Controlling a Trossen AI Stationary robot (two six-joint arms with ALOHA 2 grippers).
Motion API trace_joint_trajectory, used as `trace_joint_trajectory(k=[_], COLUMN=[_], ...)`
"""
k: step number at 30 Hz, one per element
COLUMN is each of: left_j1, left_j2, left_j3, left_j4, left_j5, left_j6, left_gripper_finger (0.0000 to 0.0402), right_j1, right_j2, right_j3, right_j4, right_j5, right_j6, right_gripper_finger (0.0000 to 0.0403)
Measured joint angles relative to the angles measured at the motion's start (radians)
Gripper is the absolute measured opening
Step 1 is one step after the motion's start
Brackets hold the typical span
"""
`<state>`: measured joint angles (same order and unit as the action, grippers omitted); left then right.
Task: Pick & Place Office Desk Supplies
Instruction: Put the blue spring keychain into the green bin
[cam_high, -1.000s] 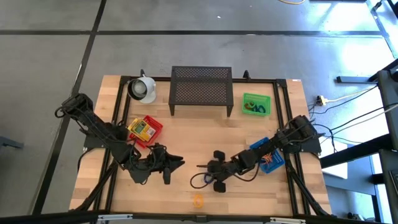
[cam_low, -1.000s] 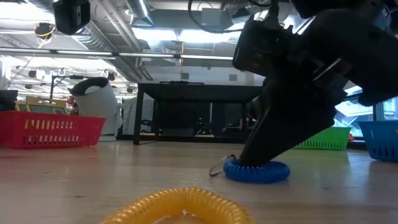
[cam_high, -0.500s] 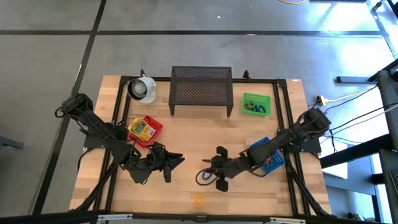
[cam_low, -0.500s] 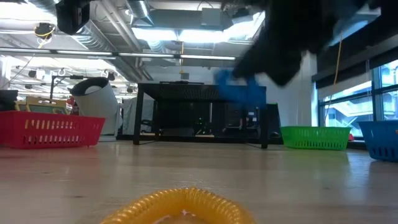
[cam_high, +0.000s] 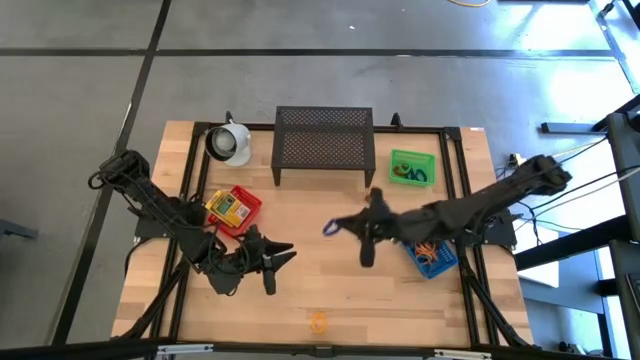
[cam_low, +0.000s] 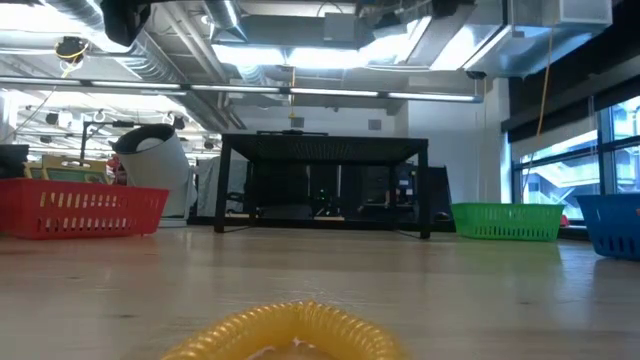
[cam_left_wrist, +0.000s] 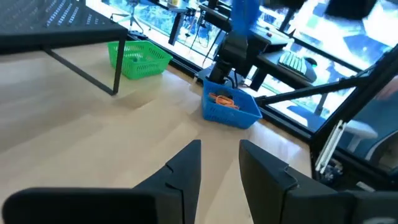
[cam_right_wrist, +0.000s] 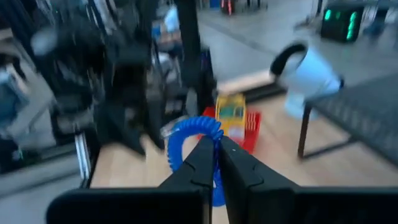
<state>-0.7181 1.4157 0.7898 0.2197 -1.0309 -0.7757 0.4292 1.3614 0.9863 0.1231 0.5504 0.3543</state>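
Currently I have the right gripper (cam_high: 352, 226) raised above the bench (cam_high: 300, 300), a little in front of the black mesh shelf (cam_high: 323, 143), with its fingers (cam_right_wrist: 205, 163) pinched together on a blue coil loop (cam_right_wrist: 194, 152). In the right wrist view the loop hangs off the finger tips, held by one thin section of its ring only. The low view shows no arm near the bench surface, so I judge the loop to be well clear of the wood.

Risk 1: the loop slips out. The grip is narrow and the coil is springy; a fast swing of the long outstretched arm could shake it free, and it would drop onto open bench, short of any bin.

Risk 2: a miss at the drop. The blue bin (cam_high: 432, 255) stands well in front of the shelf and to its right, toward the bench's right edge, and already holds orange loops (cam_left_wrist: 222, 99). A dangling loop released off centre could catch the rim and fall outside.

Risk 3: wrong bin. The green bin (cam_high: 412, 168) stands just right of the shelf, farther back than the blue one.

The left gripper (cam_high: 283, 257) waits raised in front of the red bin (cam_high: 245, 215), well left of the shelf, its fingers (cam_left_wrist: 186, 168) parted and empty. A yellow coil loop (cam_high: 318, 321) lies near the front edge of the bench, not yet collected.
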Motion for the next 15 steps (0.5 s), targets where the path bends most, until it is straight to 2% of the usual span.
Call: trace_joint_trajectory(k=[5, 10, 15], left_j1=[0.000, 0.000, 0.000], left_j2=[0.000, 0.000, 0.000], left_j3=[0.000, 0.000, 0.000], left_j4=[-0.013, -0.013, -0.013], left_j5=[0.004, 0.023, 0.098], left_j6=[0.075, 0.125, 0.127], left_gripper_finger=[0.0102, 0.0102, 0.0102], right_j1=[-0.044, -0.103, -0.192], right_j2=[-0.089, -0.116, -0.116], right_j3=[0.001, 0.001, 0.001], right_j4=[0.024, 0.007, -0.146], right_j5=[0.017, 0.019, 0.018], right_j6=[-0.052, -0.075, -0.035], right_gripper_finger=[0.0013, 0.0013, 0.0013])
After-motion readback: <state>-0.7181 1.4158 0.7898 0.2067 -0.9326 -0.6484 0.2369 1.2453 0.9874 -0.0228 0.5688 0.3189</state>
